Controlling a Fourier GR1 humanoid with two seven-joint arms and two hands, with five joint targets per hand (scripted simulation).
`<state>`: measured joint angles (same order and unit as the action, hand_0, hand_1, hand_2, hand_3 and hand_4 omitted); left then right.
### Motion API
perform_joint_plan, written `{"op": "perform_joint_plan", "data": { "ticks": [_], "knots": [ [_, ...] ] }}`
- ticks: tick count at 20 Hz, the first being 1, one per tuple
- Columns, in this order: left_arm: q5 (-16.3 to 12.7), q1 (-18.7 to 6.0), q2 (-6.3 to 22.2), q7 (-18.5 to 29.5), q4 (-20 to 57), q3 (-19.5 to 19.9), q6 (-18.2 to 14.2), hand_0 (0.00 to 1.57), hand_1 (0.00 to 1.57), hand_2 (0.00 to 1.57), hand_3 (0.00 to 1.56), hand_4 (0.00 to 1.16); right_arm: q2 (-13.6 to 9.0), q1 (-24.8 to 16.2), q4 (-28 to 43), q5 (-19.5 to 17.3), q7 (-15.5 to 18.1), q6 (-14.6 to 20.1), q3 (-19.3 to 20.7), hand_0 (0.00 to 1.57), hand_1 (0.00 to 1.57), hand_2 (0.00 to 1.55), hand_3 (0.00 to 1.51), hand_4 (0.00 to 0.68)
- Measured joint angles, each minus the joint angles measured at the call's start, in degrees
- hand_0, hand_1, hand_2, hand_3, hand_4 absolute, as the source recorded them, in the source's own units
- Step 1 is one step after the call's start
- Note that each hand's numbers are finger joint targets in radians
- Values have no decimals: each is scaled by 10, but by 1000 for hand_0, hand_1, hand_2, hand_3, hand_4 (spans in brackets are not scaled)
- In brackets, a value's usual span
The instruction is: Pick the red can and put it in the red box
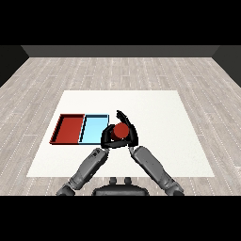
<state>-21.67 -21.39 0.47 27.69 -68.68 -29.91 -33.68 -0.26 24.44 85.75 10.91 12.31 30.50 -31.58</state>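
You are working on a white table with much open room to the right and behind. The red tray is lying at the far left, the light blue tray between it and the red can. Your right hand has its fingers straightened out by the can just beside the blue tray; the left hand is curling against it. Lift it over both rims.

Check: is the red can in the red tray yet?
No. Red can sits right of both trays, between the hands; red tray holds nothing.
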Motion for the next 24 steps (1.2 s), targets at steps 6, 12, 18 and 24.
{"op": "perform_joint_plan", "data": {
  "ticks": [6, 12, 18, 24],
  "knots": [
    [19, -2, -1, -10, -12, 0, -11, 1571, 1571, 1571, 1480, 1131, 2, -16, 17, -7, -5, -4, 11, 0, 0, 0, 0, 0],
    [36, 6, 3, -29, -34, 22, -16, 1571, 1571, 1559, 1460, 1134, -9, -50, 64, 6, -17, -49, 54, 0, 0, 0, 0, 0],
    [50, 10, 13, -29, -36, 53, 1, 1571, 1571, 1571, 1476, 1128, -43, -122, 142, 25, -7, -94, 91, 0, 0, 0, 0, 0],
    [56, 3, 62, -61, -57, 108, 17, 1571, 1571, 1571, 1482, 1127, -84, -186, 220, 47, -16, -125, 132, 0, 0, 0, 0, 0]
  ]
}}
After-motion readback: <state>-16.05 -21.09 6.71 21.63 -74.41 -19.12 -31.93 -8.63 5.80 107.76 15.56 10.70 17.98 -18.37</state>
